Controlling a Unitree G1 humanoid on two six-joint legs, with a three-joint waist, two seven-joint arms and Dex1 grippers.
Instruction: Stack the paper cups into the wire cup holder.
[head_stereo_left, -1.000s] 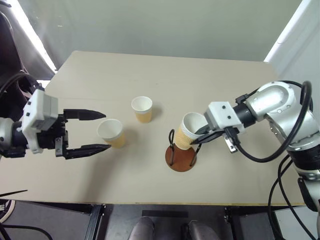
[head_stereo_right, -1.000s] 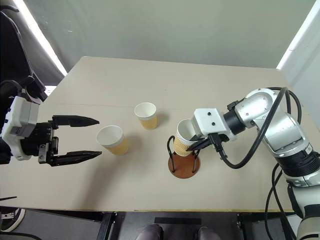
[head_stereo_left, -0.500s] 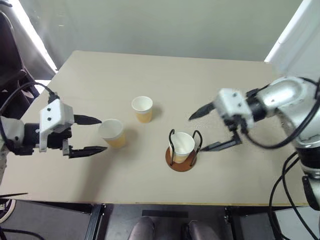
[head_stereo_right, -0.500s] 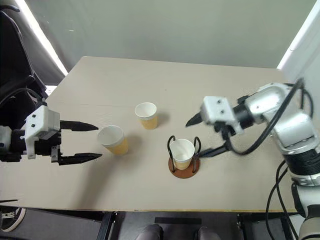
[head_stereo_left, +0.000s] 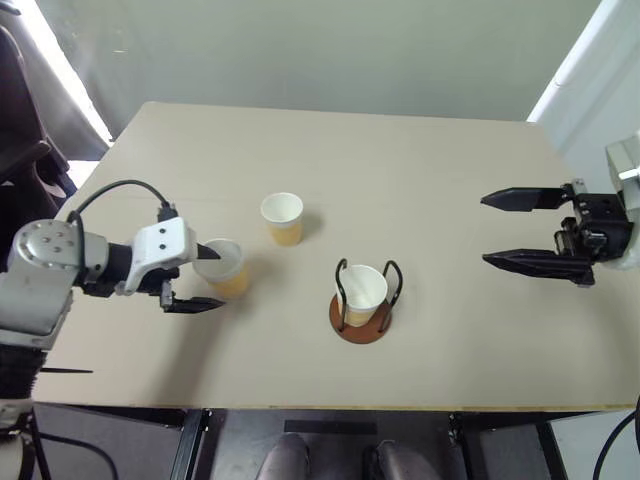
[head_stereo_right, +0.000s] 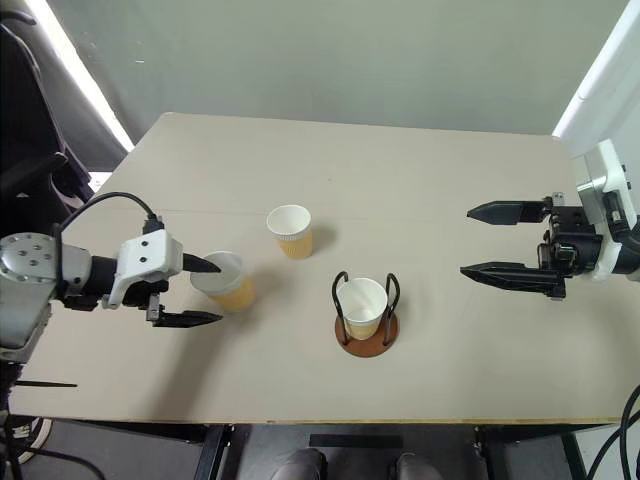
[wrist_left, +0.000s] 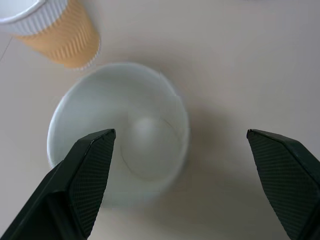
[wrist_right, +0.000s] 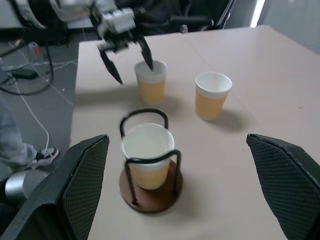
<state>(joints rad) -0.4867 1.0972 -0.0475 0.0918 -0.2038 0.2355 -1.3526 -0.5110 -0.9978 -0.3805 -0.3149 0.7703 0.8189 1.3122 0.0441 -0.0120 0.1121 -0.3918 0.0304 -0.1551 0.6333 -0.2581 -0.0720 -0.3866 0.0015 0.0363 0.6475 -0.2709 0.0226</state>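
The wire cup holder (head_stereo_left: 362, 325) stands on its brown disc near the table's front middle, and one paper cup (head_stereo_left: 366, 290) sits upright inside its black loops. A second paper cup (head_stereo_left: 224, 268) stands to the left. My left gripper (head_stereo_left: 218, 279) is open at this cup, one finger over its rim and the other on its near side. From the left wrist this cup (wrist_left: 120, 135) lies closer to one finger (wrist_left: 85, 175). A third paper cup (head_stereo_left: 283, 216) stands further back. My right gripper (head_stereo_left: 484, 230) hangs open and empty, well to the right of the holder.
The tan table (head_stereo_left: 400, 160) has bare room behind and to the right of the holder. Its front edge (head_stereo_left: 330, 407) runs close below the holder. In the right wrist view, cables (wrist_right: 30, 75) lie on the floor past the table's left side.
My right gripper opened, left the cup standing in the holder and drew away to the right. My left gripper moved in and down onto the left cup.
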